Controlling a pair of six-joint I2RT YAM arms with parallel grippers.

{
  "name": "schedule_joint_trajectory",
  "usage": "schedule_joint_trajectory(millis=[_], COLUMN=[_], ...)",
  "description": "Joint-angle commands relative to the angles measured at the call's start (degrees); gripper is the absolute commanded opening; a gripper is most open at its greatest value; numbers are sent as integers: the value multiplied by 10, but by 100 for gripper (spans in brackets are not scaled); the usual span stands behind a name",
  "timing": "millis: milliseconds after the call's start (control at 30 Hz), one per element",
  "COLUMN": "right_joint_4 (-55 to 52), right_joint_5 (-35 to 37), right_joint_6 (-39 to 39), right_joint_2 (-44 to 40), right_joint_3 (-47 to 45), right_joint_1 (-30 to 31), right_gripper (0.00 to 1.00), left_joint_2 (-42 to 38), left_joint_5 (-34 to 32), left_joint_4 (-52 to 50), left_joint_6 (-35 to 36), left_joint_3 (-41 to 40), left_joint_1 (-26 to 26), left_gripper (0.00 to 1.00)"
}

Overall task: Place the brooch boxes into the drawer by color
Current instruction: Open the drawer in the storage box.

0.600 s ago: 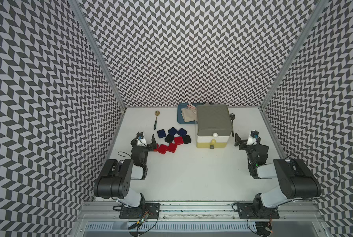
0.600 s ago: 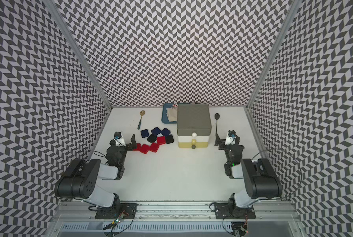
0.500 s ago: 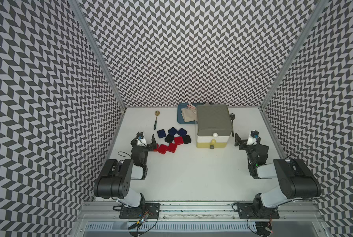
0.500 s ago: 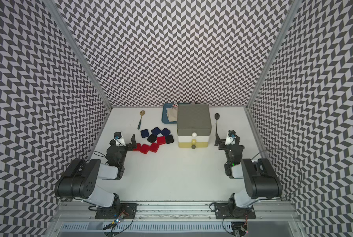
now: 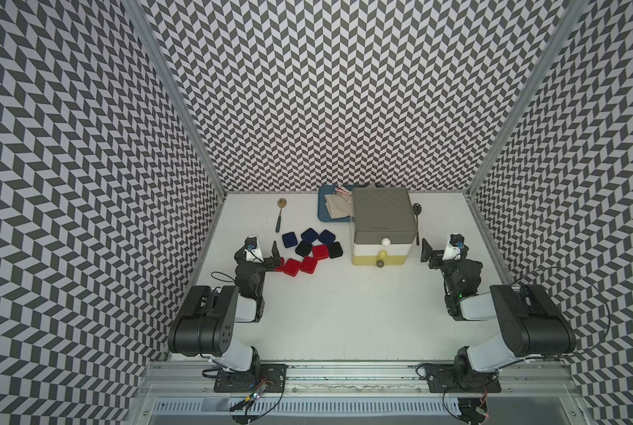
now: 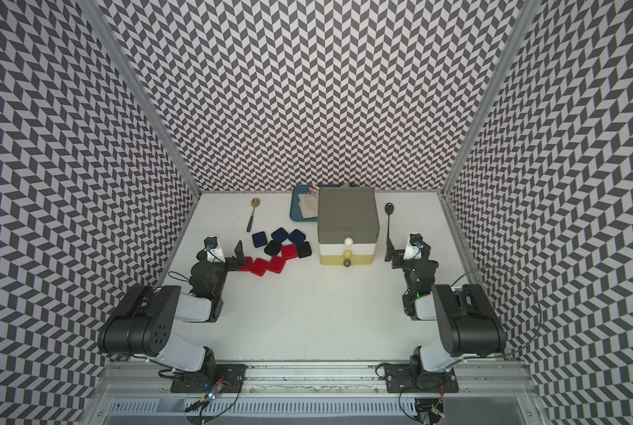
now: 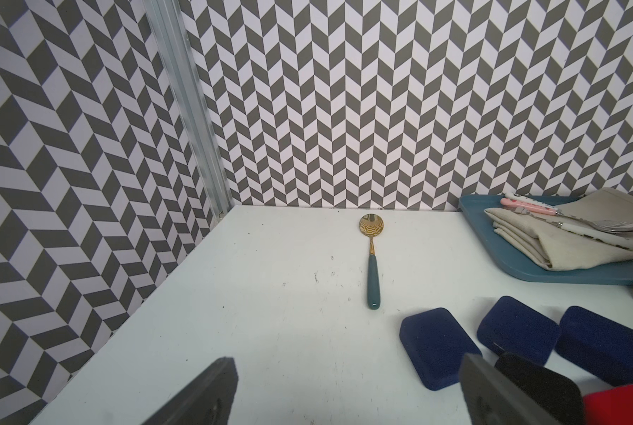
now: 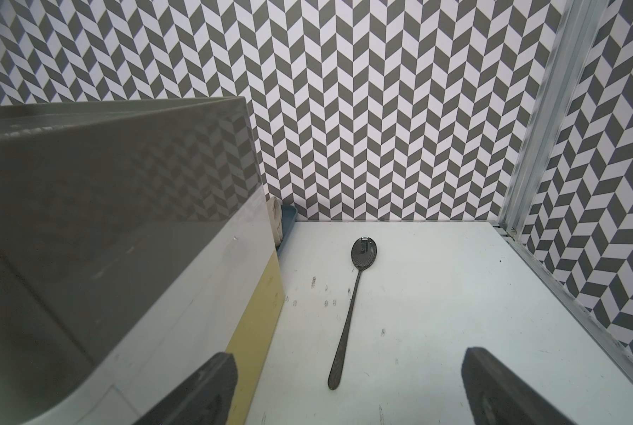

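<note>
Nothing has moved since the earlier frames: both arms and all things lie as before. Nearest, on the white surface (image 5: 344, 312), the two arms are folded low, one at each side. The left fingers (image 5: 275, 250) are spread wide and hold nothing; the left wrist view shows a gold spoon and a navy box beyond them. The right fingers (image 5: 425, 250) are also spread wide and hold nothing, and they stand just beside the right wall of the drawer (image 5: 383, 217).

The boxes (image 5: 308, 264) lie in a loose group on the surface, between the left fingers and the drawer, none inside it. Four red ones are nearest. One of them is partly hidden behind a left finger, and I cannot tell if it is touched. Two black ones come next, and three navy ones are farthest.

The drawer has a grey tier on top, a white one in the middle and a yellow one below, all pushed in.

Farther back, a gold spoon (image 5: 280, 215) lies left of the boxes and a black spoon (image 5: 417, 217) right of the drawer. A blue tray (image 5: 322, 217) with a cloth is at the back wall.
</note>
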Motion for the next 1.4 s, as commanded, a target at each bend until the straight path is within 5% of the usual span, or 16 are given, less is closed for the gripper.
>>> schedule_joint_trajectory(millis=[0,133,233,500,633,800,900,1367], right_joint_4=[40,-129,-242,-454,-589,-727,-782,-874], right_joint_5=[3,41,58,113,128,199,219,252], right_joint_6=[0,21,27,62,78,122,176,267], right_joint_2=[5,-62,-78,-222,-292,-339,-358,-183], right_joint_3=[-8,54,120,204,235,261,262,379], right_joint_1=[3,-1,1,52,118,270,323,399], right_gripper=[99,99,97,100,97,97,97,87], left_joint_2=[-2,-23,-93,-236,-308,-374,-377,-391], left_joint_5=[8,-48,-94,-3,48,116,106,86], left_joint_4=[2,-17,-161,-498,-582,-630,-668,-706], left_joint_6=[-5,-11,-14,-103,-124,-151,-151,-153], left_joint_3=[6,10,63,231,248,214,201,195], left_joint_1=[3,-9,-22,-34,-47,-55,-75,-90], left_gripper=[100,100,100,100,100,100,100,100])
